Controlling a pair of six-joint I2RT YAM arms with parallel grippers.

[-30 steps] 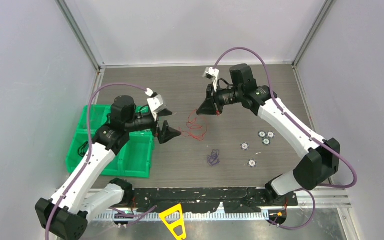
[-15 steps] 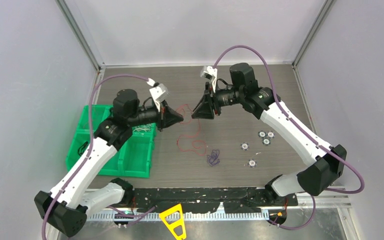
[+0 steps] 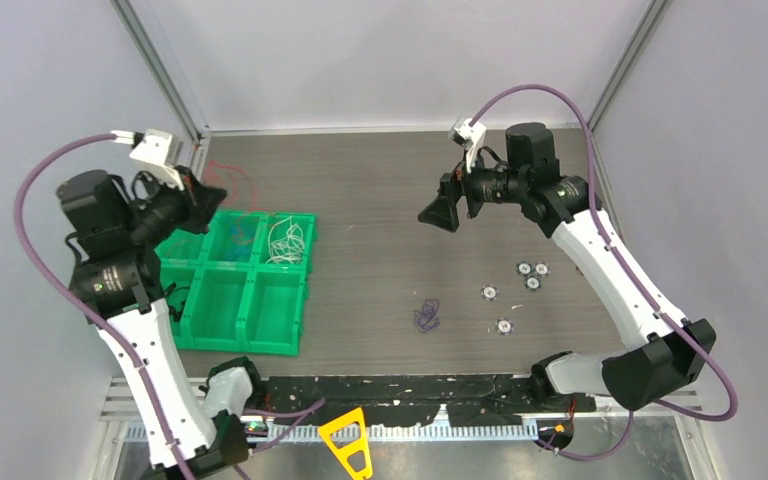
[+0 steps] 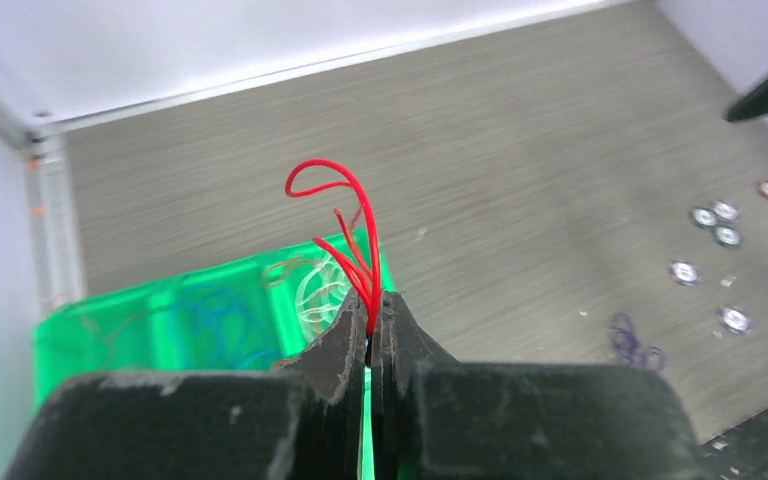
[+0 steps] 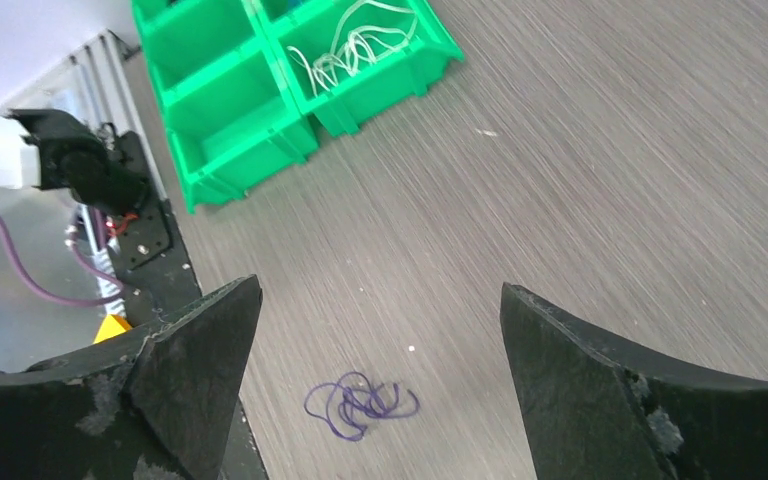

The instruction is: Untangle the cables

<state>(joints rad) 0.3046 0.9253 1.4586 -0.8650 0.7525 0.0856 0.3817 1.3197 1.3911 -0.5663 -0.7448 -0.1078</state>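
Counter point(image 3: 380, 200) right of green bin point(image 3: 245, 343): limp purple cable point(image 3: 426, 316) is best pinched mid-coil; left tool point(image 4: 372, 303) is clamped on red cable point(image 4: 362, 262), right tool point(image 5: 378, 290) spread apart

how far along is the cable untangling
Done: a white cable lies in a compartment of the green bin. In hand: the left end effector is shut on the red cable, held up near the bin. Left: the purple cable lies loose on the table; the right end effector is open and empty.
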